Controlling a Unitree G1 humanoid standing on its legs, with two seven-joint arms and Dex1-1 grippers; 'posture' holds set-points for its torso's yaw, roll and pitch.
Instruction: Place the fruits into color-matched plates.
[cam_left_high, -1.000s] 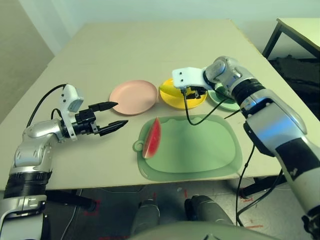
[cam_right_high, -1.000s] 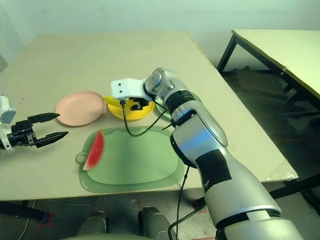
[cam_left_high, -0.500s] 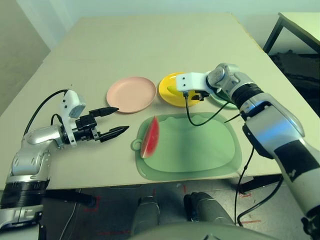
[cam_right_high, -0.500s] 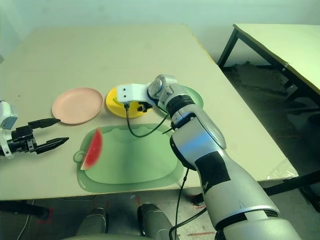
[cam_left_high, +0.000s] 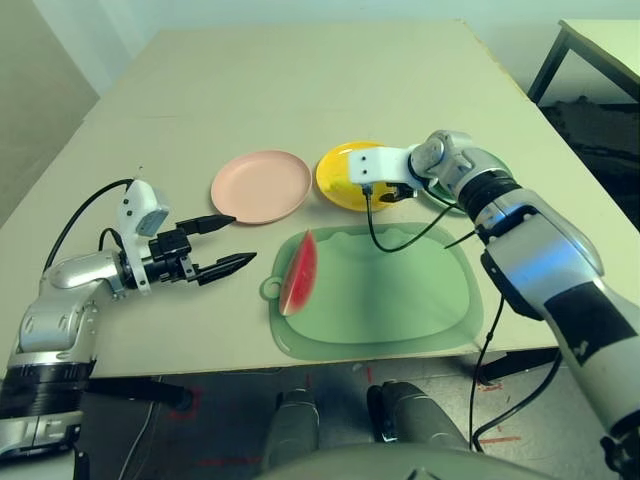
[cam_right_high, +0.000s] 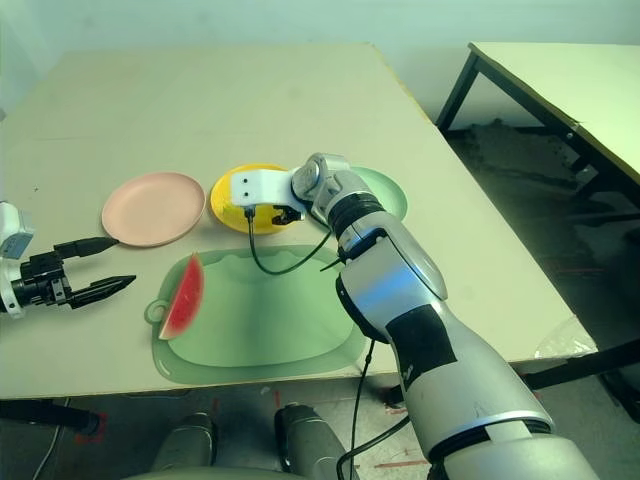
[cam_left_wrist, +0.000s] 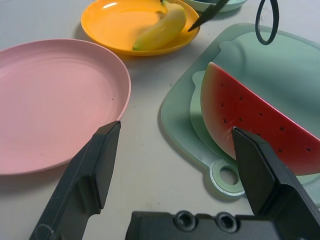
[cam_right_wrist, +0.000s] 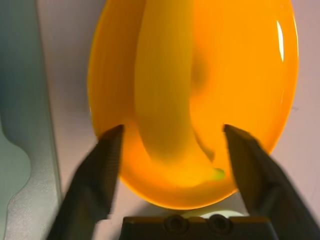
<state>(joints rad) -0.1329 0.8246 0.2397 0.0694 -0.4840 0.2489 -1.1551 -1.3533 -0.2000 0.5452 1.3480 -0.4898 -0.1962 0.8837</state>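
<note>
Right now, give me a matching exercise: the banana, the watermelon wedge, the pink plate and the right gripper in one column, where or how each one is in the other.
Things:
1. banana
2. watermelon wedge
3. pink plate
4. right gripper

Places or states:
A. on the green mat
B. nothing in it
C. lying in the yellow plate
D. open, over the yellow plate

Pairs: 1-C, 2-A, 3-B, 4-D
</note>
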